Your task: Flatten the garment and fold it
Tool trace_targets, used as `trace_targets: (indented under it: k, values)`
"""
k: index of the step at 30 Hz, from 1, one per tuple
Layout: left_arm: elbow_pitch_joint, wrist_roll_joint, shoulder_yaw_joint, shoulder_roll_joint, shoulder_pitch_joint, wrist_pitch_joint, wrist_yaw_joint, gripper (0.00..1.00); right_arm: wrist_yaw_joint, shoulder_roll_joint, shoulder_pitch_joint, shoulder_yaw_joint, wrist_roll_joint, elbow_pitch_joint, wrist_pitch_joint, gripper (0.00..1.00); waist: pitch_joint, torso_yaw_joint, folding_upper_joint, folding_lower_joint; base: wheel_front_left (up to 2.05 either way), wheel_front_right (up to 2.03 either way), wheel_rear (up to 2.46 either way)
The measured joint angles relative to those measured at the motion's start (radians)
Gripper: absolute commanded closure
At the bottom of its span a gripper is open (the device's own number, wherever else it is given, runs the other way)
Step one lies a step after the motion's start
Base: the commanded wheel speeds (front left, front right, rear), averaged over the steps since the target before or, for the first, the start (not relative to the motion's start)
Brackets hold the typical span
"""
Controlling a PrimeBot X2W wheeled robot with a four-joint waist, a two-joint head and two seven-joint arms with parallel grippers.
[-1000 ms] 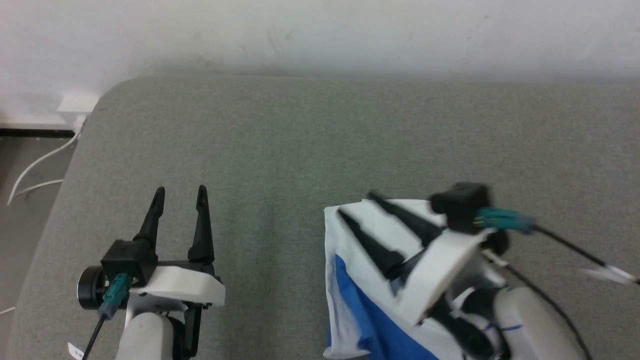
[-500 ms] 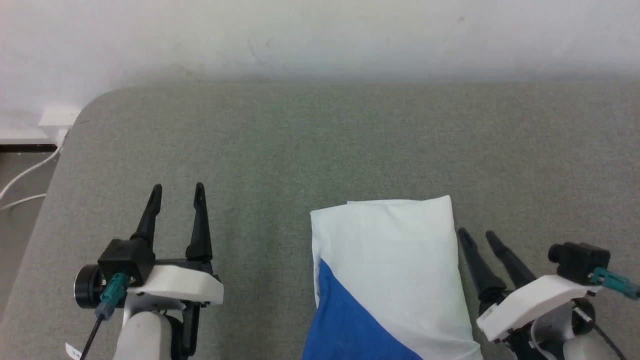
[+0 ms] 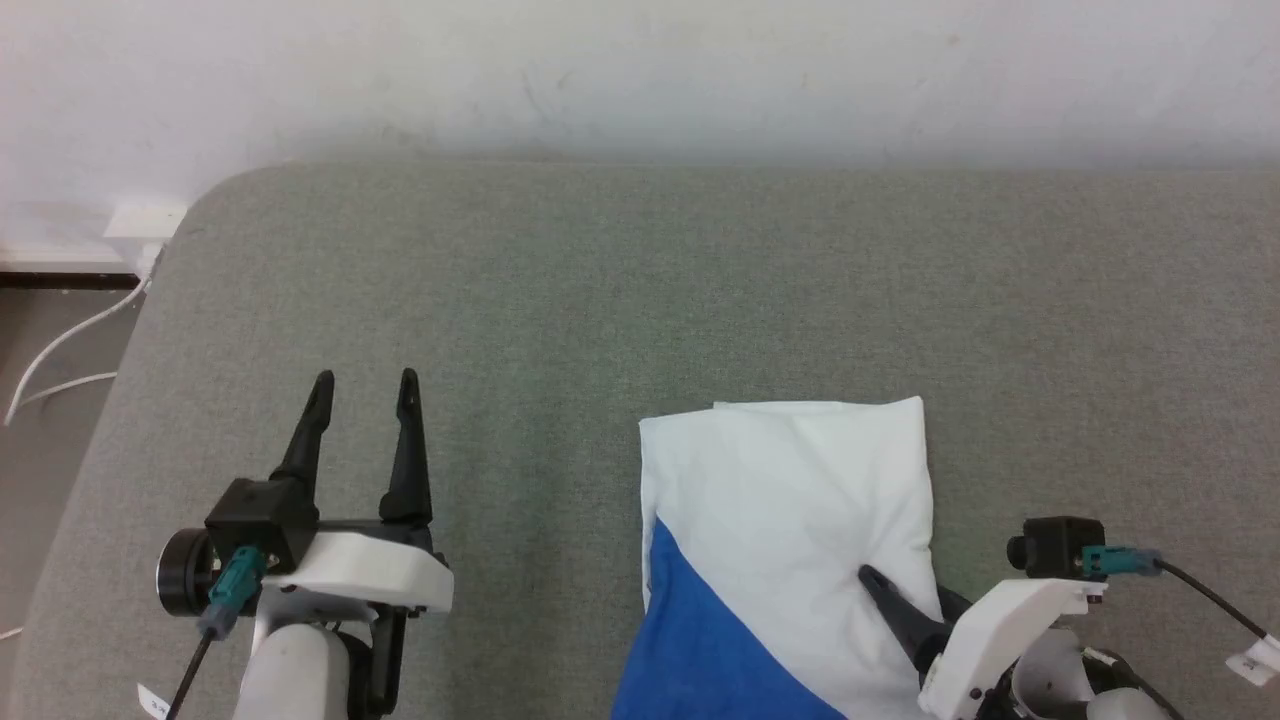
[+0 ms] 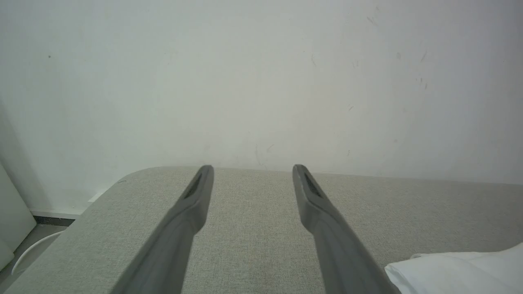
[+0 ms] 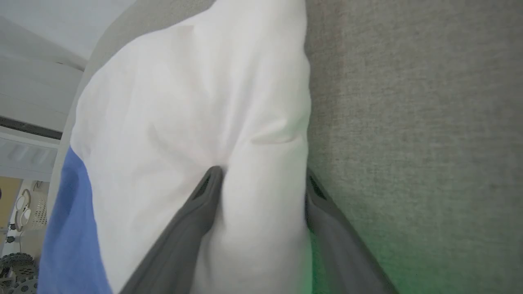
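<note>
- Fold work on grey padded top (image 3: 600, 300): right gripper (image 3: 905, 585) straddles the right-hand edge of the garment (image 3: 790, 500), one finger on the white panel, the other just outside that edge.
- Right wrist view: jaws stand wide w/ a ridge of white fabric bulging btwn them. Cloth is touched on both sides but not pinched, and nothing is lifted.
- Left gripper (image 3: 363, 380) sits well apart toward the top's left edge, jaws wide, nothing in them. It points at the far edge and the white wall (image 4: 261, 81).
- Step in hand, by the look: taking the right edge for one more fold, or a tidy-up.
- To do it well:
  - close on all layers at once, not just the top sheet
  - bite deep enough that the ridge can't slip out
  - lift only slightly, then carry across toward the left edge in one arc, so the stack below isn't dragged
  - left gripper prob. best used pinning the opposite side
- Risk: a top-layer-only pinch would likely peel the stack open.
- Garment lies right of the middle, toward the near edge and well clear of the rounded far-left corner. Its near end runs out of the head view.
- Looks: compact, roughly rectangular stack, white on top, w/ a bright blue wedge cutting diagonally across the near-left part. A second layer's edge peeks out at the far side, and soft creases spread from the finger. It looks puffy, not pressed flat.
</note>
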Motion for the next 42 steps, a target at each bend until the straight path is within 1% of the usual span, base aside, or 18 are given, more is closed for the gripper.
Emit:
trace_targets:
  k: [1,2,3,6,8,13,16,19,25,28,31,35,42]
  values:
    - [0.000,0.000,0.000,0.000,0.000,0.000,0.000,0.00,0.000,0.000,0.000,0.000,0.000,0.000,0.000,0.61,0.000,0.000,0.0000,0.0000,0.00,0.00,0.00]
    - [0.001,0.000,0.000,0.000,0.000,0.000,0.000,0.00,0.000,0.000,-0.001,-0.001,-0.007,-0.002,0.012,0.83,-0.001,0.000,0.0000,0.0001,0.00,0.00,0.00]
    - [0.001,0.000,-0.001,0.000,0.000,0.000,0.000,0.00,0.000,0.000,-0.001,-0.001,-0.016,-0.006,0.021,1.00,-0.003,0.000,0.0000,0.0000,0.00,0.00,0.00]
    - [0.000,0.000,0.000,0.000,0.000,0.000,0.001,0.00,0.000,0.000,-0.001,-0.005,-0.052,-0.025,0.046,1.00,-0.005,-0.004,0.0000,0.0001,0.00,0.00,0.00]
    - [-0.003,0.000,0.001,0.000,0.001,0.000,0.001,0.00,0.000,0.002,-0.002,-0.005,-0.099,-0.046,0.055,1.00,-0.005,-0.012,0.0000,0.0001,0.00,0.00,0.00]
    - [-0.016,0.002,0.006,0.000,0.004,0.000,0.002,0.00,0.000,-0.004,-0.057,0.020,-0.347,-0.115,0.095,1.00,0.002,-0.046,0.0000,0.0001,0.00,0.00,0.00]
    - [-0.029,0.008,0.012,0.000,0.003,0.000,0.001,0.00,0.001,-0.054,-0.116,0.067,-0.440,-0.133,0.107,1.00,0.010,-0.076,0.0000,0.0001,0.00,0.00,0.00]
    - [-0.047,0.012,0.015,0.000,0.000,0.000,0.001,0.00,0.002,-0.122,-0.181,0.097,-0.485,-0.124,0.106,1.00,0.023,-0.112,0.0000,0.0001,0.00,0.00,0.00]
    - [-0.077,0.028,0.017,0.006,-0.042,0.000,-0.002,0.00,0.002,-0.240,-0.334,0.132,-0.517,-0.052,0.097,1.00,0.064,-0.198,0.0000,0.0002,0.00,0.00,0.00]
    - [-0.097,0.042,0.016,0.015,-0.070,0.000,-0.007,0.00,0.002,-0.284,-0.404,0.130,-0.524,-0.007,0.071,1.00,0.092,-0.243,0.0000,0.0002,0.00,0.00,0.00]
    - [-0.117,0.058,0.016,0.032,-0.087,0.000,-0.009,0.00,0.001,-0.307,-0.474,0.125,-0.538,0.045,0.045,1.00,0.122,-0.289,0.0000,0.0002,0.00,0.00,0.00]
    - [-0.128,0.074,0.012,0.061,-0.118,0.000,-0.010,0.00,0.002,-0.321,-0.555,0.103,-0.563,0.118,-0.001,1.00,0.171,-0.345,0.0000,0.0002,0.00,0.00,0.00]
    - [-0.146,0.090,0.000,0.097,-0.171,0.002,-0.018,0.00,0.002,-0.354,-0.686,0.028,-0.650,0.270,-0.082,1.00,0.274,-0.415,0.0000,0.0003,0.00,0.00,0.00]
